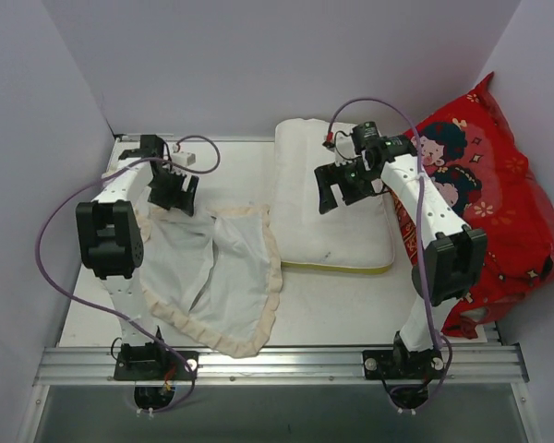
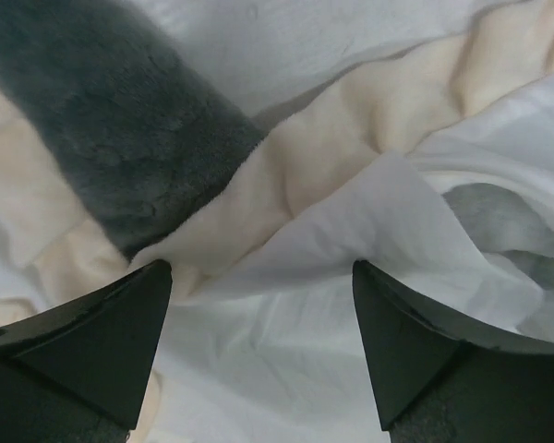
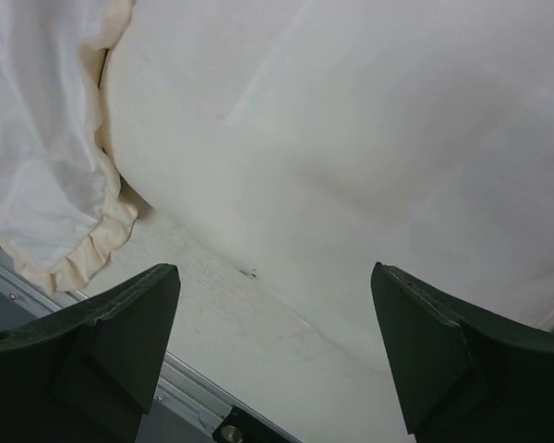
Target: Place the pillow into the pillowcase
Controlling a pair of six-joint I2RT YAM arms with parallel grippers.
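The pillow (image 1: pixel 337 231) lies on the table (image 1: pixel 332 318) right of centre, its yellow edge toward the near side, entirely outside the pillowcase (image 1: pixel 235 277). The case sprawls limp just to its left, with its cream frill (image 3: pixel 83 263) against the pillow's left side. By my reading this side-by-side layout suits the job: 1 arm can work the case's mouth while the other feeds the pillow leftward. The red cushion (image 1: pixel 499 203) leans at the far right, beside the pillow but not part of the job.

The left gripper (image 1: pixel 173 194) sits over the far left corner of the pillowcase, where the dark grey side (image 2: pixel 120 120) folds out next to the frill. Its 2 jaws stand wide apart with nothing between them, so it is released. Whether the tips brush the cloth I cannot tell.

The right gripper (image 1: pixel 337 189) hangs above the pillow's left half, angled down at it. Its jaws are also spread wide and empty, gripping nothing. Insertion looks not yet begun; both arms seem placed to take fresh grasps.
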